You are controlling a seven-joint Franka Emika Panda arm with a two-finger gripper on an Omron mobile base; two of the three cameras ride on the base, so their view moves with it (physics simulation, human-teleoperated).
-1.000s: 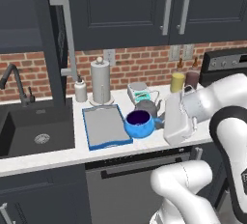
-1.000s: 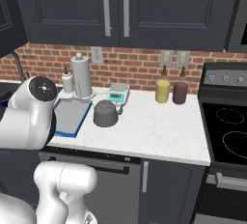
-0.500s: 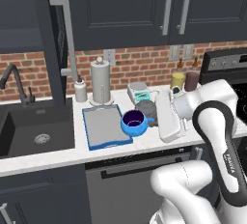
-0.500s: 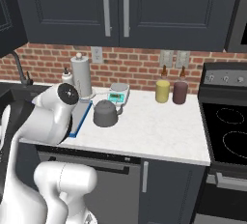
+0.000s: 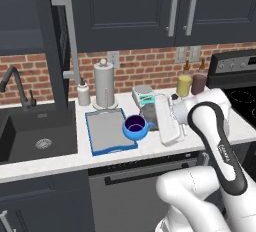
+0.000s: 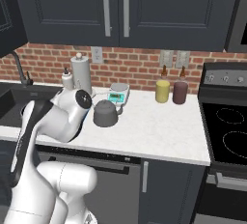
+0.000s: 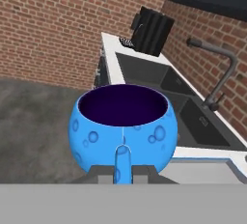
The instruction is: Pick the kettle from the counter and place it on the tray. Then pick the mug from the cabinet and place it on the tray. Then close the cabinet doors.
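Back toward the brick wall (image 5: 145, 68) from the gripper (image 5: 146, 126), there's the tall pale paper-towel roll (image 5: 104, 85) standing upright, a small white soap bottle (image 5: 83, 94) just beside it. Close behind the gripper sits the white scale with its teal screen (image 5: 145, 96). Further to the gripper's right, a yellow jar (image 5: 184, 85) and a dark red jar (image 5: 198, 83) stand side by side, and beyond them is the black stove (image 6: 226, 126). Off to the gripper's left is the dark sink (image 5: 35, 136), its curved faucet (image 5: 15, 83) at the rear. Below the gripper is the dishwasher front (image 5: 135, 191).
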